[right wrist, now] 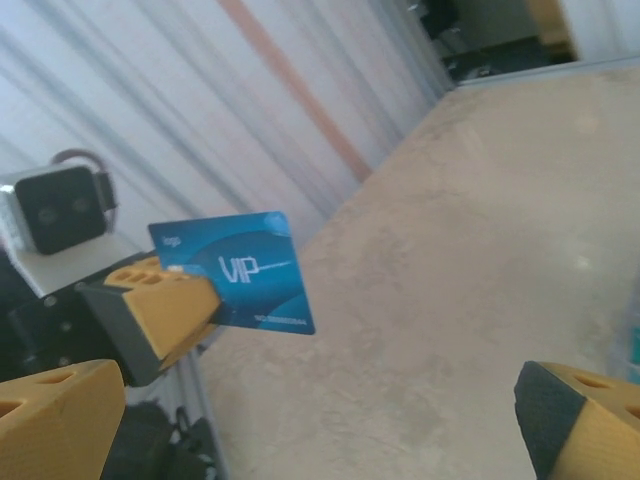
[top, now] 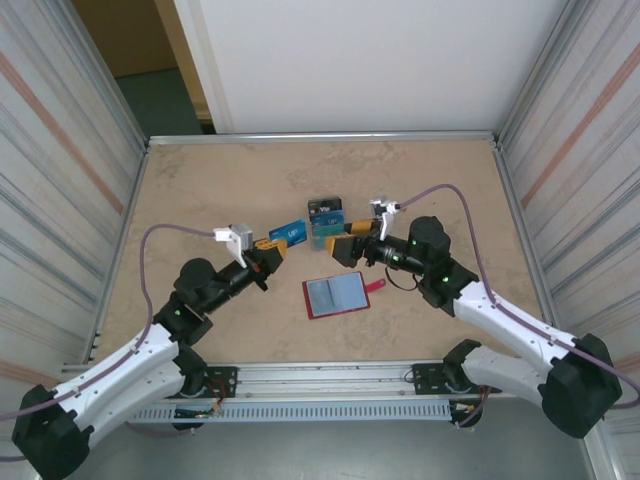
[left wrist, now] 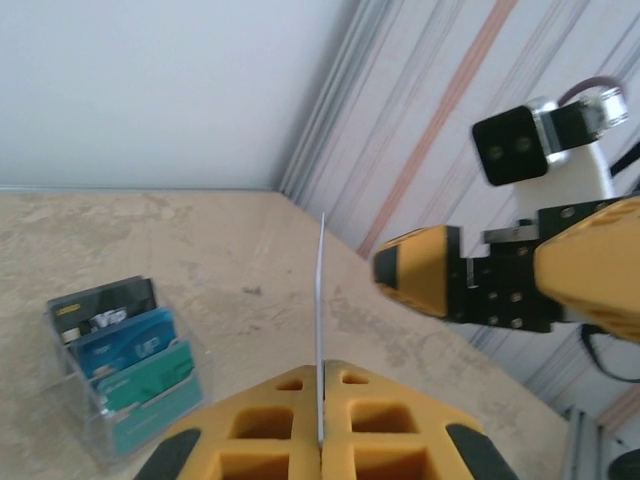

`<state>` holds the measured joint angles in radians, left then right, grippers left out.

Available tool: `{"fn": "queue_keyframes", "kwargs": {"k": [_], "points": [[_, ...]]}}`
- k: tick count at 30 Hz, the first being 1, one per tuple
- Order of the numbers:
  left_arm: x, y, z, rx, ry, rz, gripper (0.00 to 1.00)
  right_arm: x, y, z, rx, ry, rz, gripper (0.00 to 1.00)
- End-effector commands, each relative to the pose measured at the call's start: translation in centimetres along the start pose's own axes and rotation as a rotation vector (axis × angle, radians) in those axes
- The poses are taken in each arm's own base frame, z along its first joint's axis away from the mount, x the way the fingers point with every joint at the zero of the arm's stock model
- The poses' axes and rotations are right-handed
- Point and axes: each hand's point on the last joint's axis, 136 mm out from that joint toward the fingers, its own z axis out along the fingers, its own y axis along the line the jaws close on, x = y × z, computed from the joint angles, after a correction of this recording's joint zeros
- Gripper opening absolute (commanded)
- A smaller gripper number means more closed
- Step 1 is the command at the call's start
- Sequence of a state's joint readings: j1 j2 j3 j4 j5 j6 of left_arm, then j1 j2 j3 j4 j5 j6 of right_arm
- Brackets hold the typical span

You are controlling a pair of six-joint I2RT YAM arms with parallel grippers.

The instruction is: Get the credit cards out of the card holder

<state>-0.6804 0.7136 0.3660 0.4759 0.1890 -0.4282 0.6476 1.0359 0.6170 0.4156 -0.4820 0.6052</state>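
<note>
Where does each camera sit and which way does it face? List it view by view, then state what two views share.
Top external: above and behind, looking down on the table; left arm, right arm and the open red card holder show.
Left wrist: on the left end effector, facing the open right end effector; its own fingers pinch the blue card edge-on.
Right wrist: faces the left end effector; own fingertips in bottom corners.
Shared: both wrist views show that card.
</note>
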Motion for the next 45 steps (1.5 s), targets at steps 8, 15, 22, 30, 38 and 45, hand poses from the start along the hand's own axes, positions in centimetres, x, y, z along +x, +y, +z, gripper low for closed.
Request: {"fn": "queue_keyframes", "kwargs": {"k": [8,15,22,30,38,45], "points": [[-1.9,-4.2,0.7,0.243,-0.034,-0.069,0.0,-0.4,5.3,2.2,-0.327,0.064,-0.045,0.8],[-2.0,-4.2,0.9,0.251,-0.043,-0.076,0.0,-0.2,6.5,2.8,-0.401,0.083,-0.058,0.55],[-2.1,-4.1,0.8,0.244,-0.053,-0.082,0.0,-0.1,7.3,2.8,-0.433,0.089,-0.086,0.39],[-2.2,-4.2,1.0,0.256,-0.056,-0.092,0.0,0.3,8.0,2.7,-0.463,0.105,-0.103,0.2],[-1.6,-3.9,1.0,0.24,-0.035,-0.098,0.0,0.2,7.8,2.3,-0.437,0.088,-0.123,0.0],[-1.9,-4.0,0.4,0.212,-0.009,-0.031,0.4,0.4,7.1,1.7,-0.361,0.084,-0.154,0.0]]}}
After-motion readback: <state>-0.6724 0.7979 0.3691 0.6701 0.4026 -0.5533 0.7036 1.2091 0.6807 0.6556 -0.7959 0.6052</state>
